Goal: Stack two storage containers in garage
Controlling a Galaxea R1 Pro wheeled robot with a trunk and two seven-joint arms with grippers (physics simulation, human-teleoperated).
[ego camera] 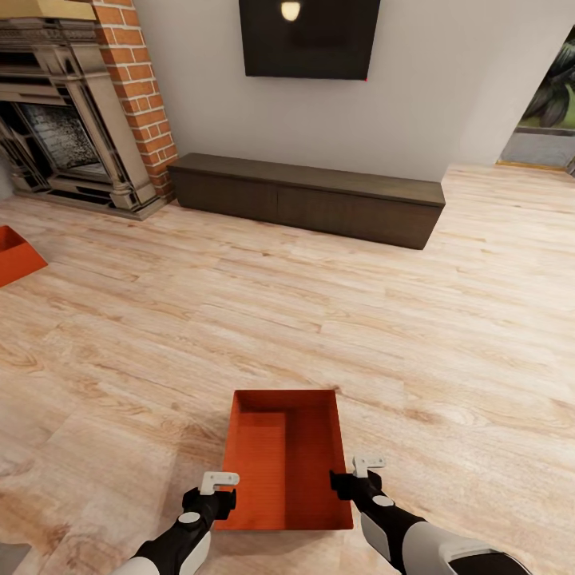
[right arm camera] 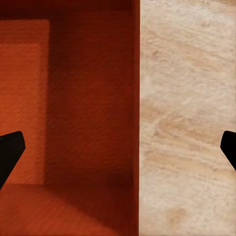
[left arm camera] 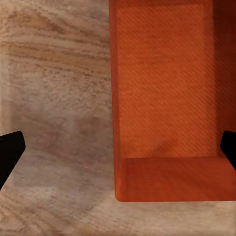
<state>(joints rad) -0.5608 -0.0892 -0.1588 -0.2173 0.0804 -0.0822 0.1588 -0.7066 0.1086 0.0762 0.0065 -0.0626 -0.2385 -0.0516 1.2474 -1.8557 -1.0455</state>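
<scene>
Head view has the red-orange rectangular open-top storage container point(ego camera: 286, 461) sitting on the light wood-plank floor point(ego camera: 447, 343) right in front of the robot, well short of the long dark brown low cabinet point(ego camera: 307, 198) along the white wall. Second container of the same red-orange colour point(ego camera: 14, 254) is way off to the left of that cabinet, in front of the dark fireplace point(ego camera: 68, 120) with the red brick column point(ego camera: 136, 88), and it's cut off by the frame edge. Black flat screen point(ego camera: 309, 36) hangs on the wall above the cabinet.

Left gripper point(ego camera: 217, 484) sits at the near container's left wall, close to the near corner, and the right gripper point(ego camera: 361, 471) is at the right wall, about opposite. So the box is between the two arms.

Left wrist view: both dark fingertips point(left arm camera: 11, 147) are spread wide apart, with the container's wall point(left arm camera: 114, 98) in the gap between them, nothing pinched. Right wrist view is the same deal, fingertips point(right arm camera: 10, 150) at opposite edges of the frame, spread wide over the box wall point(right arm camera: 136, 98), with orange interior on one side and wood floor on the other. Can't tell whether either one touches the rim.
</scene>
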